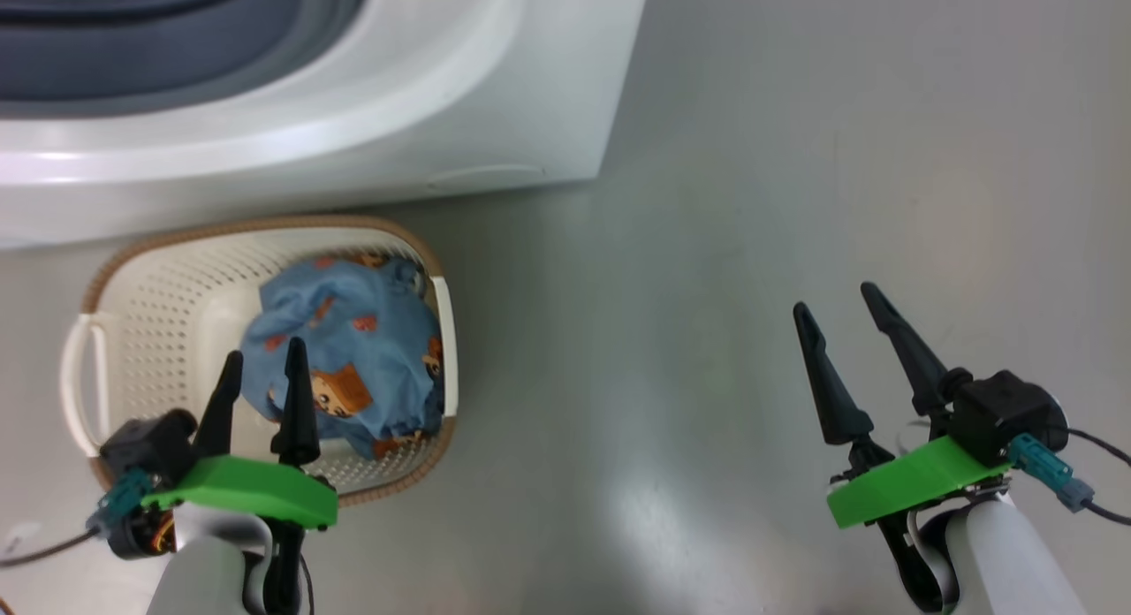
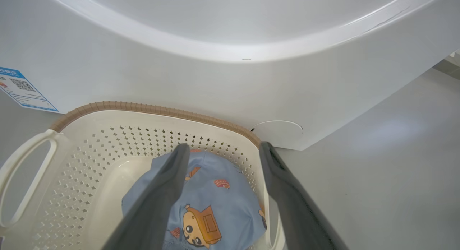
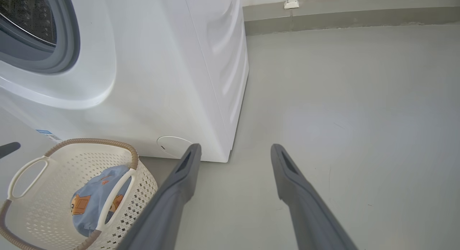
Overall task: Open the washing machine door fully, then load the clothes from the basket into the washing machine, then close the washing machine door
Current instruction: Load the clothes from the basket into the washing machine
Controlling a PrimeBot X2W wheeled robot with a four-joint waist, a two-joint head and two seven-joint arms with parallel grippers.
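The cream basket (image 1: 141, 315) (image 2: 82, 163) (image 3: 143, 185) stands on the floor right in front of the white washing machine (image 1: 371, 111) (image 2: 230, 74) (image 3: 161, 81). Blue bear-print clothes (image 1: 362, 350) (image 2: 219, 196) (image 3: 90, 199) lie bunched toward its right side. My left gripper (image 1: 263, 357) (image 2: 222, 149) hovers open above the basket's near part, over the clothes, holding nothing. Over bare floor well to the right, my right gripper (image 1: 835, 299) (image 3: 233, 149) is open and empty. The machine's grey gasket (image 1: 159, 49) (image 3: 68, 38) and drum mouth show; the washing machine door is out of view.
Grey floor (image 1: 795, 155) (image 3: 341, 99) stretches to the right of the machine and basket. A blue sticker (image 2: 21, 88) and a round cap (image 2: 276, 131) (image 3: 172, 146) sit low on the machine's front. A wall skirting (image 3: 341, 13) runs along the back.
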